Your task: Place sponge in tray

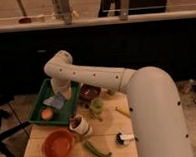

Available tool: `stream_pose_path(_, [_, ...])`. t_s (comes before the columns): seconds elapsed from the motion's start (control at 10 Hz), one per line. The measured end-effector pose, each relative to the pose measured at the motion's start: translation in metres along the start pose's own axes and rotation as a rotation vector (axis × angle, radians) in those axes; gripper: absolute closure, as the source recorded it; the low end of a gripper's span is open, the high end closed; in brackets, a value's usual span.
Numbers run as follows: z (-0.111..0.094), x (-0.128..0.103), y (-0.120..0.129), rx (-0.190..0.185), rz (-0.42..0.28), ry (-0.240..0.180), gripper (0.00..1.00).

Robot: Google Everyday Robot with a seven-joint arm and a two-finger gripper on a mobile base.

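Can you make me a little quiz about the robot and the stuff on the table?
1. True or false: the gripper is above the round orange-red bowl.
2. What colour is the tray? A green, B red, C white.
3. Fill in: the small blue-grey block right under the gripper is the ____.

Key
1. False: the gripper is over the tray, and the bowl sits nearer the table's front edge.
2. A.
3. sponge.
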Motion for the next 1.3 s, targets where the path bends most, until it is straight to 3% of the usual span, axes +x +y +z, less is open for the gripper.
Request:
stream_pose_path(0.4, [0.008,0.010,-0.006,0.018,0.036,-0.003,0.99])
stream_pose_path(0.7, [0.014,0.016,-0.010,0.033,0.107,-0.020,0.99])
stream_pose_path(1.0, [0.022,0.020,-0.005,0.041,0.206,-0.059,0.99])
stream_pose_path(1.3, [0.029,0.020,0.000,0.049,0.250,-0.091,0.99])
